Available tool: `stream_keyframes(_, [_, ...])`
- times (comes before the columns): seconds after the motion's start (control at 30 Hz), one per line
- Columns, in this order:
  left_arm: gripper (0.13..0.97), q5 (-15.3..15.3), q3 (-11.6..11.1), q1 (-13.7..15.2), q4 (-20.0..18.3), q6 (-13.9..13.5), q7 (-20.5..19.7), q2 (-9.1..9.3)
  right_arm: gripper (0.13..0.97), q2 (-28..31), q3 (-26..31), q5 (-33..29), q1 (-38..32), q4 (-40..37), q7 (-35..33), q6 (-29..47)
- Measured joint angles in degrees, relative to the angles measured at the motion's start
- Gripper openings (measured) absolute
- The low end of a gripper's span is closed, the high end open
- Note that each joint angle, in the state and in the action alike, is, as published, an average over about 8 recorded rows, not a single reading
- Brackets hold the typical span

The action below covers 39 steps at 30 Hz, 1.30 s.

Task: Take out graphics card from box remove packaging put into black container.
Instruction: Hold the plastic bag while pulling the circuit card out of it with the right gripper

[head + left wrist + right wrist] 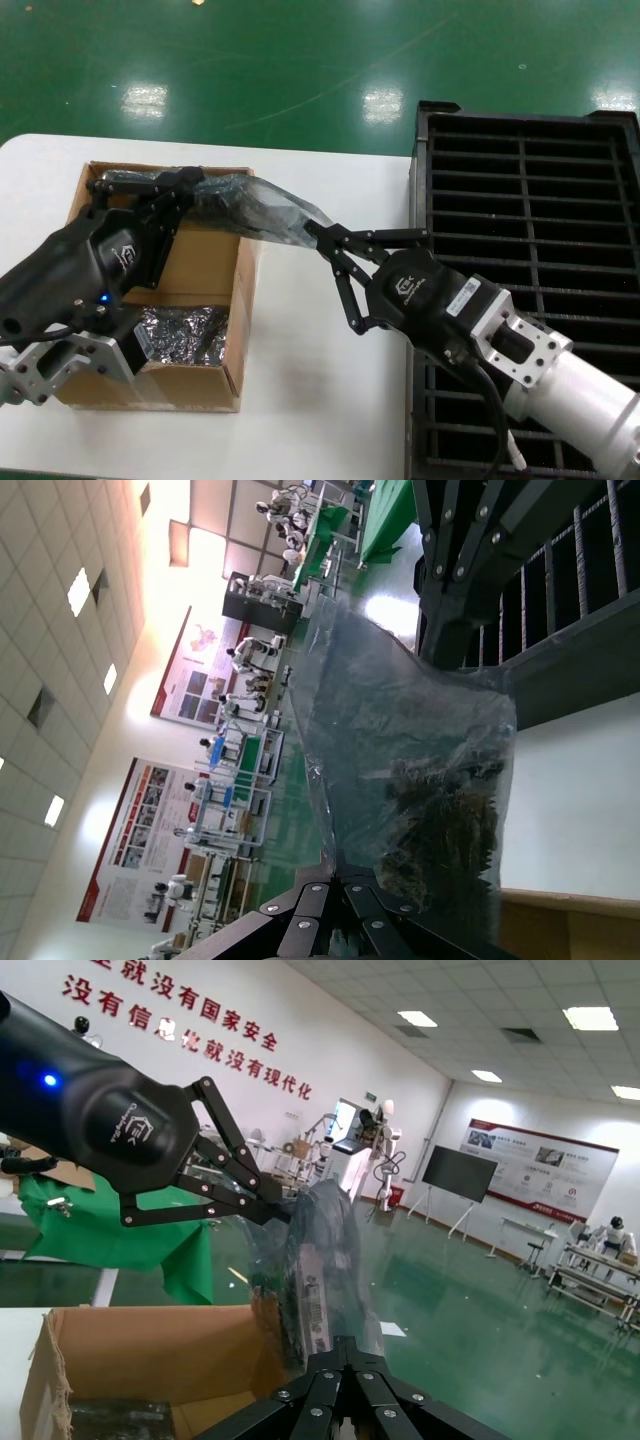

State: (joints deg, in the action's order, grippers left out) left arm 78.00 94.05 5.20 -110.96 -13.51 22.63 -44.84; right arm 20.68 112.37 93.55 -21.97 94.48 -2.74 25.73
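Bagged graphics card is held in the air between both claws, above the box's right wall and the white worktop. Left claw is closed on one end of the packaging; right claw is pinched shut on the opposite end. Card not yet out of the bag.

Risks, judged:
- Right claw appears to hold thin film only; a pull could tear it or slip off.
- If the bag opens downward, the card could drop onto the worktop or box edge.
- Black container sits just beside the right arm; a wide swing could clip its rim.
- More bagged bundles lie in the box.
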Motion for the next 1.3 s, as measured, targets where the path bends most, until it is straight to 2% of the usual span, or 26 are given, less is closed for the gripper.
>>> stream_keyframes(0.77, [0.139, 0.0, 0.0, 0.0, 0.0, 0.0, 0.0, 0.0, 0.134, -3.07, 1.92, 0.76, -6.49, -7.61, 0.3, 3.72])
stream_keyframes(1.1, [0.139, 0.0, 0.0, 0.0, 0.0, 0.0, 0.0, 0.0, 0.134, -1.67, 3.48, -0.4, -11.36, -9.6, 5.97, 7.69])
stream_keyframes(1.3, [0.139, 0.0, 0.0, 0.0, 0.0, 0.0, 0.0, 0.0, 0.134, -1.07, 4.12, 0.24, -16.41, -14.49, 10.36, 12.21])
